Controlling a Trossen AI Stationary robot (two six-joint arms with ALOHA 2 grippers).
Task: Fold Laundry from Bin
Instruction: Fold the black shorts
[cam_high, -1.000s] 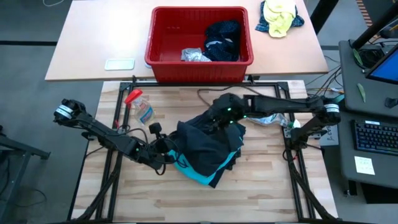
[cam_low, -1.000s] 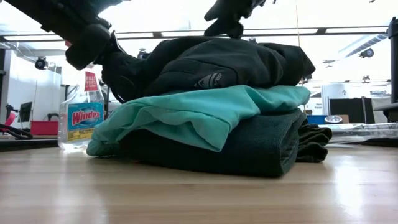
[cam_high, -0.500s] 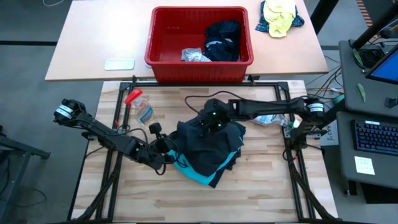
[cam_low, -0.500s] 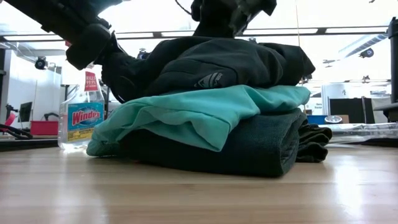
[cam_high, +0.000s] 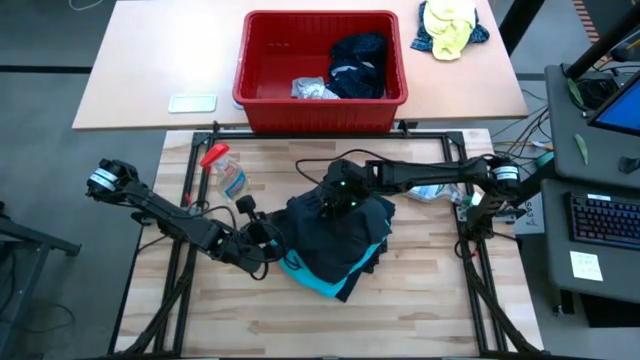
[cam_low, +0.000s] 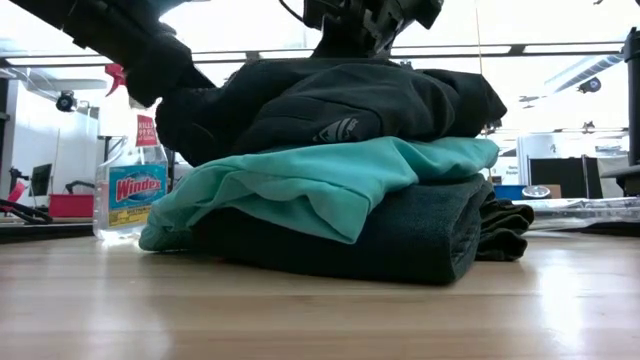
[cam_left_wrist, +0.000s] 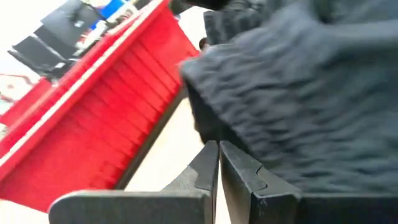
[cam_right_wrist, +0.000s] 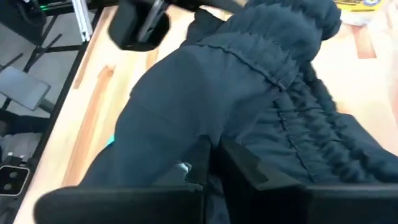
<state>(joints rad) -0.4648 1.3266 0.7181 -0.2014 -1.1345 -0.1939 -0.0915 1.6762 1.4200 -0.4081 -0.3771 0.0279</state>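
laundry pile (cam_high: 335, 240): stacked mid-table on the wooden table (cam_high: 420, 310); black garment (cam_low: 350, 100) on top, turquoise garment (cam_low: 330, 180) under it, dark grey garment (cam_low: 400, 235) at the bottom, folded.
right gripper (cam_high: 340, 197): down on the far edge of the black garment, fingers (cam_right_wrist: 239, 165) closed together; pressed against the fabric, cannot tell whether any cloth is pinched.
left gripper (cam_high: 268, 238): at the pile's left side, fingers (cam_left_wrist: 205, 168) closed, tips touching; against the black garment's edge, no clear hold on it.
bin (cam_high: 255, 85): red, on the far tan table (cam_high: 140, 70), beyond the wooden table; well apart from the pile.
laundry in bin (cam_high: 355, 65): navy garment and a light grey piece (cam_high: 310, 90) in the right half.
spray bottle (cam_high: 228, 175): standing on the wooden table, left of the pile.
yellow-and-blue bundle (cam_high: 448, 25): right of the bin.
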